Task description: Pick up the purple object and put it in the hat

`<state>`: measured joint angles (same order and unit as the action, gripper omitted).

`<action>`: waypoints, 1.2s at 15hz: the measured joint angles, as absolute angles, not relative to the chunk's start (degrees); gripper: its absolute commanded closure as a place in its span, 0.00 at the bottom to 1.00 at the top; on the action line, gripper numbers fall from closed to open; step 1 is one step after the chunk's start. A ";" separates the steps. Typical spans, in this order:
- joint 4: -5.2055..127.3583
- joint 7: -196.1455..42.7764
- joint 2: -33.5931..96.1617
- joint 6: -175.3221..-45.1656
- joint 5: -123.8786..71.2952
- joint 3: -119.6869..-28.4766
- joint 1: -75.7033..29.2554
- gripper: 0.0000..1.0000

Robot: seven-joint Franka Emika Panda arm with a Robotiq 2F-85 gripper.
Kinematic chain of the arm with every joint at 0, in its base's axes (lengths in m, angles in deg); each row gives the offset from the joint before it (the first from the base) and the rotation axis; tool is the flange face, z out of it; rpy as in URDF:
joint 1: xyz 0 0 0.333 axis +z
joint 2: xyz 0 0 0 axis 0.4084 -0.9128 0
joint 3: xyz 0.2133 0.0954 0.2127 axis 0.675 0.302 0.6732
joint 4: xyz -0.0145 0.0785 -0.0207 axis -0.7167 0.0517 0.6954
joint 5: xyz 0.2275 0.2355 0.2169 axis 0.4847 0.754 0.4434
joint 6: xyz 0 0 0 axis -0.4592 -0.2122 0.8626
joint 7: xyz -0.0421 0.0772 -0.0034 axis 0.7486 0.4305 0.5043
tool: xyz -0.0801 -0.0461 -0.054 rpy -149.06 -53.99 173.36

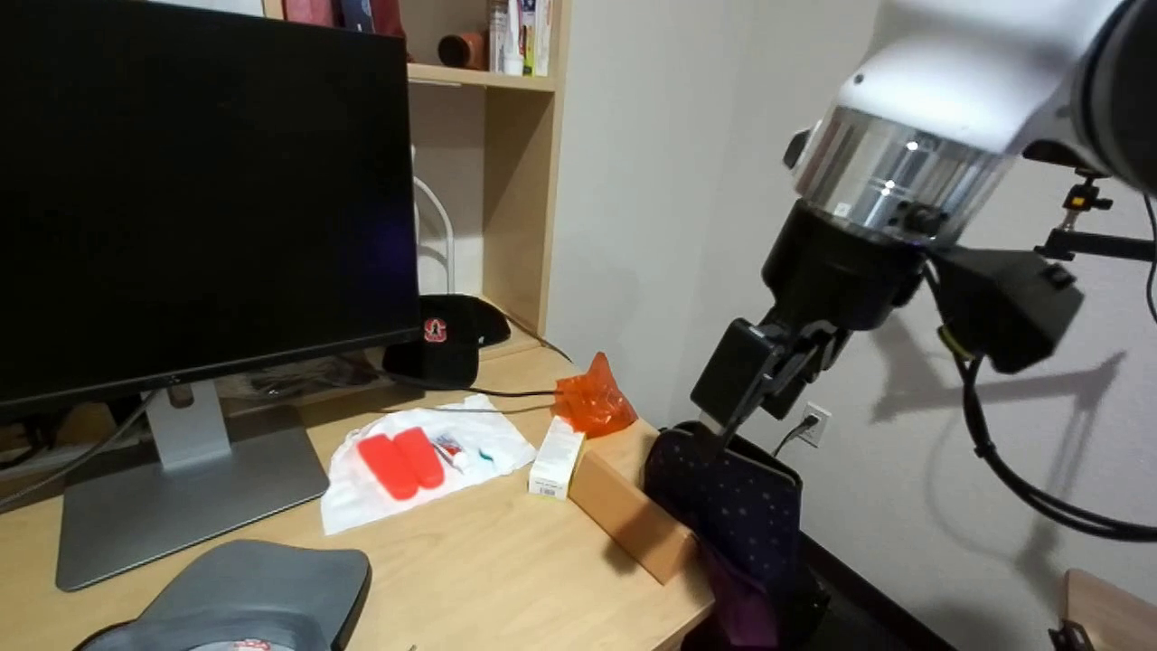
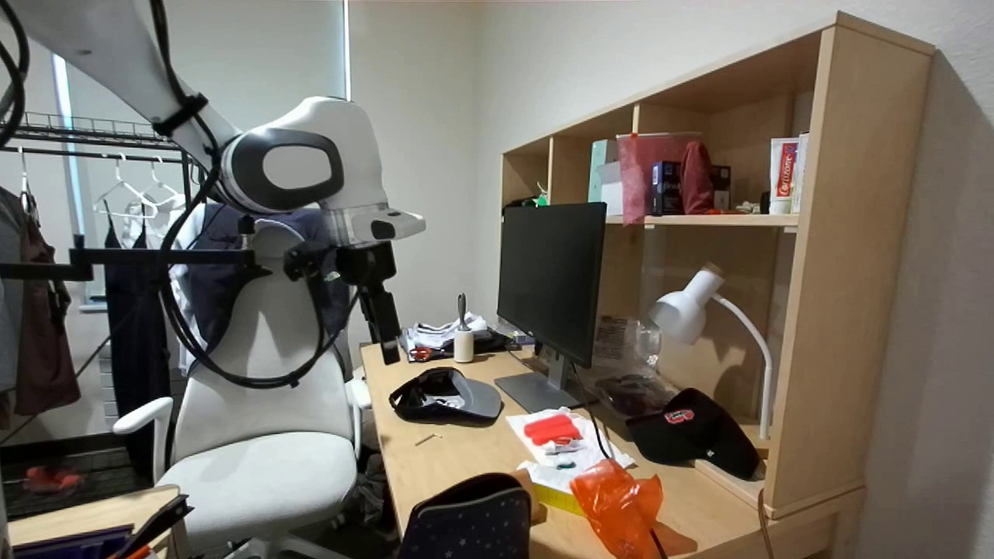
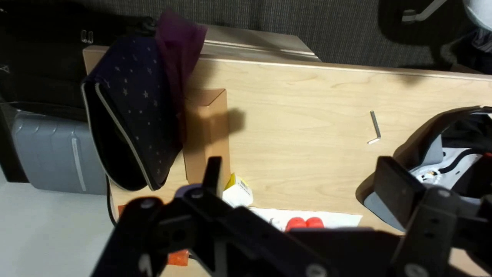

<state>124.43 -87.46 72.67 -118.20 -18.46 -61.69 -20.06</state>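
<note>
The purple object, a floppy dark purple-maroon cloth, hangs against the dark pouch's side near the table's end. It shows in the wrist view (image 3: 180, 44) and low in an exterior view (image 1: 741, 597); I cannot make it out in the remaining view. The grey hat lies on the table, opening upward, in both exterior views (image 1: 258, 579) (image 2: 475, 400) and at the wrist view's right edge (image 3: 386, 211). My gripper is open and empty, held above the table, its fingers wide apart in the wrist view (image 3: 301, 169). It also shows in both exterior views (image 1: 746, 411) (image 2: 388, 353).
The dark starred zip pouch (image 3: 134, 96) stands beside a brown cardboard box (image 3: 207, 130). A white box (image 1: 556, 457), an orange bag (image 1: 597, 398), red pieces on white paper (image 1: 402, 461), the black cap (image 1: 447, 344) and a monitor (image 1: 208, 199) are on the desk. A hex key (image 3: 376, 127) lies nearby.
</note>
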 measured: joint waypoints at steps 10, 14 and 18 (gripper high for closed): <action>116.82 -82.85 49.30 -124.51 -16.25 -67.81 -20.38 0.00; 116.04 -84.65 43.25 -124.88 -16.64 -69.33 -21.28 0.00; 115.44 -84.65 37.58 -128.47 -16.99 -70.71 -21.80 0.00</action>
<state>115.44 -84.65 37.58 -128.47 -16.99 -70.71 -21.80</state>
